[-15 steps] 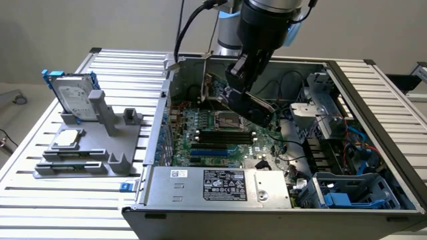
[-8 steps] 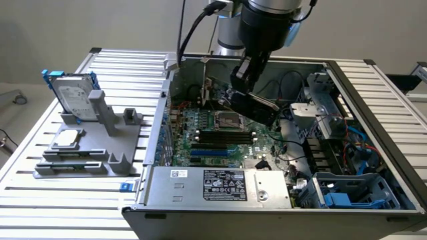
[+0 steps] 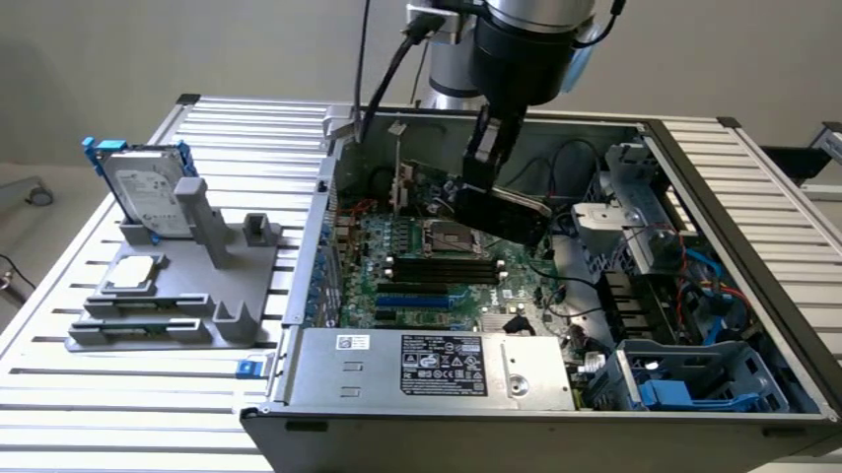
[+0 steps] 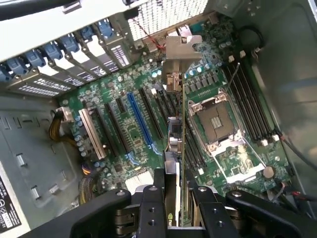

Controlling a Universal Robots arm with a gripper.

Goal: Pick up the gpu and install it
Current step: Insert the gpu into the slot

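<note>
1. The gpu (image 3: 507,212) hangs above the motherboard (image 3: 435,258), inside the open computer case (image 3: 736,212), and is not seated in any slot.
2. It sits on edge directly beneath the gripper (image 3: 482,169). Its long axis runs along the motherboard's expansion slots, with the metal bracket (image 4: 182,47) at the end by the case's rear wall.
3. The gripper is part-closed and clenched on the card's upper edge, with a finger (image 4: 152,198) pressed against each flat face.
4. Over the motherboard, the card appears to line up between the blue slot (image 4: 141,121) and the processor socket (image 4: 218,121).
</note>
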